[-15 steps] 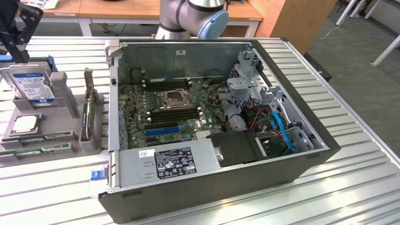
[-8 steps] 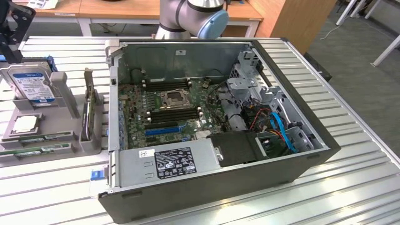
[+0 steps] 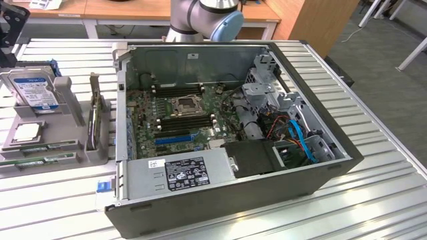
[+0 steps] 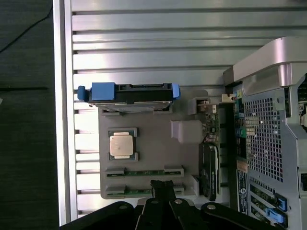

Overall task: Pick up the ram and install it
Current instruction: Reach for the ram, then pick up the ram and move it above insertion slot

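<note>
Empty jaws, pinched shut, hover right over the ram [image 4: 144, 172] in the grey tray [image 4: 153, 153] near the worktop's [image 4: 144, 43] edge.

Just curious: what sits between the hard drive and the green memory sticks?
The square silver processor chip, seated in the grey holder; the wrist view shows it.

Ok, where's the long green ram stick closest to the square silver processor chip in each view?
Exterior view: the long green ram stick lies in the grey holder tray, at the exterior view's left of the open computer case, right by the square silver processor chip.
Wrist view: it fills the tray slot next to the chip.
Shared landmark: the hard drive with blue trim standing on that tray.
</note>
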`<state>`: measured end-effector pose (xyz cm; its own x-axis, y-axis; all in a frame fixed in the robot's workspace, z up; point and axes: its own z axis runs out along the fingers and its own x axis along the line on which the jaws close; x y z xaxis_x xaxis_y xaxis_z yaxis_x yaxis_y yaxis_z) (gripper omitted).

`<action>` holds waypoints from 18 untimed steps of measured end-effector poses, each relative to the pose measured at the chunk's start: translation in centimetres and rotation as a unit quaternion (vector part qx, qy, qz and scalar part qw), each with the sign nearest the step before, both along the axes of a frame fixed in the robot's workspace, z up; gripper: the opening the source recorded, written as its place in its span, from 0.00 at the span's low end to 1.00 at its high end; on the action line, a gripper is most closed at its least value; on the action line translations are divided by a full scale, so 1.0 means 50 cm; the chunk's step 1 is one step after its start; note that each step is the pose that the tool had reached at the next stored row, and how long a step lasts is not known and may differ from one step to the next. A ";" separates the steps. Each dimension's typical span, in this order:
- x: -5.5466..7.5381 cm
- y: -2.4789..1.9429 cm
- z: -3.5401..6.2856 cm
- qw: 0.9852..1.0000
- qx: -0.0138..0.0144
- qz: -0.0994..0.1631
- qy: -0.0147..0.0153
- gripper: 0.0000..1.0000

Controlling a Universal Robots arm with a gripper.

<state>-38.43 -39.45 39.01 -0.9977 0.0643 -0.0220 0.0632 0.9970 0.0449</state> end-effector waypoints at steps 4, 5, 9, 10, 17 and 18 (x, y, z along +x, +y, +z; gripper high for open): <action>-0.010 0.0000 0.000 1.000 0.000 0.000 0.000 0.10; -0.013 0.0000 0.000 1.000 0.000 0.000 0.000 0.10; -0.022 0.0002 0.000 1.000 0.000 0.000 0.000 0.10; -0.025 0.0002 0.000 1.000 0.000 0.000 0.000 0.10; -0.031 0.0004 -0.001 1.000 0.000 0.000 0.000 0.10; -0.031 0.0004 -0.001 1.000 0.000 0.000 0.000 0.10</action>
<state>-40.00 -39.43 38.99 -0.9977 0.0637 -0.0220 0.0627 0.9970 0.0449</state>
